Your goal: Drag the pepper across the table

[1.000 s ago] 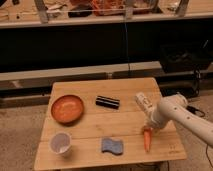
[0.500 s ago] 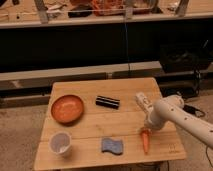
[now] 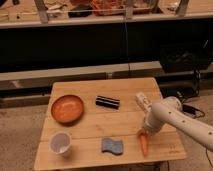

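Note:
The pepper (image 3: 144, 143) is a slim orange-red tapered piece lying on the light wooden table (image 3: 100, 120) near its front right corner, pointed end toward the front edge. My gripper (image 3: 143, 131) comes in from the right on a white arm and sits right at the pepper's upper end, seemingly touching it. The arm covers the fingers, so the grip is hidden.
A round orange bowl (image 3: 66, 108) sits at the left, a white cup (image 3: 60, 143) at the front left, a blue sponge (image 3: 112, 146) at the front middle, and a black bar (image 3: 107, 102) at the centre back. A dark shelf stands behind the table.
The arm has shifted slightly left and toward the front edge. The pepper has moved slightly with it.

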You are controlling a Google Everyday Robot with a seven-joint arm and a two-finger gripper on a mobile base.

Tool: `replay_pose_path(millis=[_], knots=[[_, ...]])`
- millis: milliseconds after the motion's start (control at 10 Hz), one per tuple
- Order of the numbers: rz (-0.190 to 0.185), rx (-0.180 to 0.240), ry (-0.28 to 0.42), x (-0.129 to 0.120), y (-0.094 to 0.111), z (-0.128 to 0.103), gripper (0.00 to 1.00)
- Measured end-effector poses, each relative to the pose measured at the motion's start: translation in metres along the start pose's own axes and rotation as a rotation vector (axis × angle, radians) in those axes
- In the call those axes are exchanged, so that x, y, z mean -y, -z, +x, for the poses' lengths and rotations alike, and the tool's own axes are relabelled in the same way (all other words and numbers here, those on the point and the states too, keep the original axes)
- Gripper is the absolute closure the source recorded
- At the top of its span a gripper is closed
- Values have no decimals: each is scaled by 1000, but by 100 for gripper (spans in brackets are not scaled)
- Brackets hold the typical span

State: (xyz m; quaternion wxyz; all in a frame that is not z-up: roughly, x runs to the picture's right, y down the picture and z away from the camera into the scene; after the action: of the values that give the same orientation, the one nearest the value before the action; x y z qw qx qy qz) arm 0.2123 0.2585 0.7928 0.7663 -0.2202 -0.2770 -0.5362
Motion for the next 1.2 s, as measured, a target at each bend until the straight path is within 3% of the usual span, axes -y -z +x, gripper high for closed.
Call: replay_pose_path(millis=[200,500,600,800,1200], knots=[[-5,-4,8,0,1,-2,32],[-9,-11,21,2,1,-4,45],[-11,-14,25,1,2,-4,41],[-13,-19,28,-3,3,-6,25],[-18,-18,35,-1,4,-1,20]])
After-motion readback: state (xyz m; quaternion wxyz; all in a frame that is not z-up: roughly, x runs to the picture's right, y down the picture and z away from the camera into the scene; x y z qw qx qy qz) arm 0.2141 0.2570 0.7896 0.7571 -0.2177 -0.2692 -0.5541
